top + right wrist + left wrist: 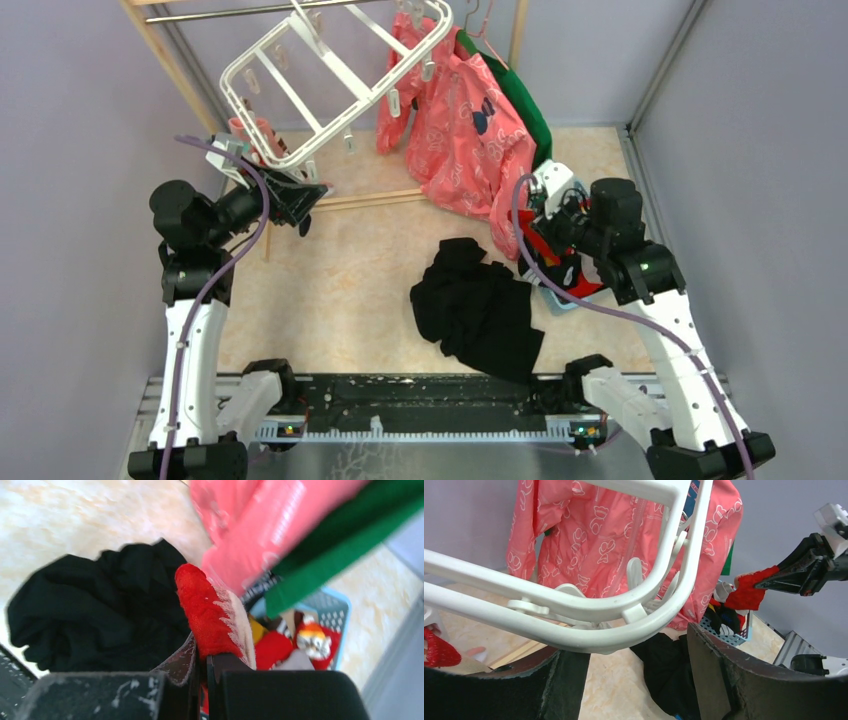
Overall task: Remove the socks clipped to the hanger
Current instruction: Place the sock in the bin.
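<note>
Hanger point(624, 630) corner sits inside spread left fingers point(724, 680); right fingers point(280, 695) seemingly pinch sock point(205, 610).

white hanger point(594, 609), pink shirt point(589, 530) behind

Each arm is built from long white links, seen on the left arm point(190, 350) and the right arm point(682, 340), with round black motor housings at the joints and a black base at the end. A purple cable point(210, 285) is led along the left arm and a second purple cable point(600, 305) along the right, where a small green light point(645, 266) glows. The left end effector point(300, 205) and right end effector point(545, 238) are black, their fingers point(734, 680) faced with dark, rough-edged pads.
</note>
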Tool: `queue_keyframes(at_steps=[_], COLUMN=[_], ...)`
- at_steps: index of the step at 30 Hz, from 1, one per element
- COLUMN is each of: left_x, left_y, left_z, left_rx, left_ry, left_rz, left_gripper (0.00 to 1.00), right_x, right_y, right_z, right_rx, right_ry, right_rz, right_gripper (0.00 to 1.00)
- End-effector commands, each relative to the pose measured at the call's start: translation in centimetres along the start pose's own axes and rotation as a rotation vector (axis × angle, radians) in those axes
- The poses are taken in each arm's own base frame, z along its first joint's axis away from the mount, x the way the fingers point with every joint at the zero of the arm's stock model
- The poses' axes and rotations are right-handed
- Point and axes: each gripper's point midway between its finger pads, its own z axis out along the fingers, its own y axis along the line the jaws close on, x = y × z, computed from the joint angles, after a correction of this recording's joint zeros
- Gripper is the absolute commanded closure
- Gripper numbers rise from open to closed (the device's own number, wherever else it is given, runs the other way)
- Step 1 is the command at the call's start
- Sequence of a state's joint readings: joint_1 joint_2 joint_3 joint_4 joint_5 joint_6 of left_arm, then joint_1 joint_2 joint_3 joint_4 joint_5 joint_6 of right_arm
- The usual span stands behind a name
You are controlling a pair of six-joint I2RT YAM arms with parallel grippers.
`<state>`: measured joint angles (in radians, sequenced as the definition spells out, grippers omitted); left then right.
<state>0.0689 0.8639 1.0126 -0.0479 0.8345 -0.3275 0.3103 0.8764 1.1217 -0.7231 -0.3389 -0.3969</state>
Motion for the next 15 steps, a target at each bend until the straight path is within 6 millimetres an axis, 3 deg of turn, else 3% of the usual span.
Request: queue_keyframes(at_steps=[1,9,15], left_x=[-0.6,-0.4,-0.3], left_y=[-0.4,-0.3,-0.3], left_z=[-0.1,-0.1,-0.2], left_rx=[0.012,0.010,0.010], left_ry=[-0.005,-0.002,-0.002], left_rz=[0.042,0.039,0.038], left_gripper=[0.25,0.24,0.24], right_x=[3.2,7.7,10.7], right_y=[-3.1,-6.1,-8.0], right_z=[-1.7,-3.0,-2.9], right_rx=[0.170,0.337,0.366], right_ry=[0.107,0.250,0.334], right_rz=[0.074,0.106,0.133], right_gripper=[1.00,1.00,1.00])
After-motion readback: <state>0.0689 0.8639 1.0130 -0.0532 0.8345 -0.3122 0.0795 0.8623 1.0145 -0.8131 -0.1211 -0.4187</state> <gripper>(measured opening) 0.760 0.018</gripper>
